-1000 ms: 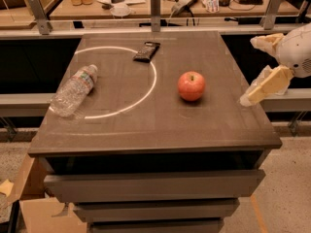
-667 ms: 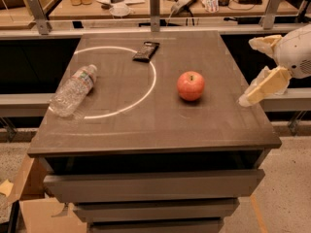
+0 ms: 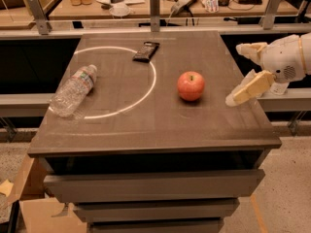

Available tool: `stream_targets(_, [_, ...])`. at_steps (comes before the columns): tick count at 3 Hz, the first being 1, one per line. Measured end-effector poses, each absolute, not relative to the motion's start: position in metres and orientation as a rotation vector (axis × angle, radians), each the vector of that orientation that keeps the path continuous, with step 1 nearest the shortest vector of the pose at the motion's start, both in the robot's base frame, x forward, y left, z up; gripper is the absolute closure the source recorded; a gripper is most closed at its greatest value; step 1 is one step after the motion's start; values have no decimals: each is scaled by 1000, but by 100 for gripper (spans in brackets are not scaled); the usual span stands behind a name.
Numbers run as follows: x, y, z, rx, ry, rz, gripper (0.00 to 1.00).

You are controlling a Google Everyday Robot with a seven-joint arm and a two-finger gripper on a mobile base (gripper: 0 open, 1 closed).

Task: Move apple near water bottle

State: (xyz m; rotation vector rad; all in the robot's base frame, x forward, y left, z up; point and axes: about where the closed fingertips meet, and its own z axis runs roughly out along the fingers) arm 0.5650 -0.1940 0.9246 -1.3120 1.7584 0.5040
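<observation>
A workshop floor (image 3: 286,188) of speckled concrete holds a grey-brown table (image 3: 146,130) seen from the front and above; behind it runs a wooden bench (image 3: 60,8) strewn with cables and small tools. Three drawer fronts (image 3: 155,184) stack beneath the tabletop, and a cardboard box (image 3: 36,212) stands on the floor at the lower left. A thin white ring (image 3: 154,76) is marked on the left half of the top. The gripper (image 3: 234,74), white with tan fingers, hangs at the table's right edge, level with the apple and well apart from it; its jaws are spread wide and hold nothing. The bottle (image 3: 74,90) lies on its side at the left, cap pointing away from the viewer, across the ring's left arc. The apple (image 3: 191,85) sits upright right of centre, outside the ring and well apart from the bottle. A dark flat packet (image 3: 146,51) lies near the far edge, on the ring's upper arc.
</observation>
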Motion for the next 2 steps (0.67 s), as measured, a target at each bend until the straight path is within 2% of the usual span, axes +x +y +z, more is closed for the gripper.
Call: stream_targets(2, [594,-170,893,-1332,1708,621,0])
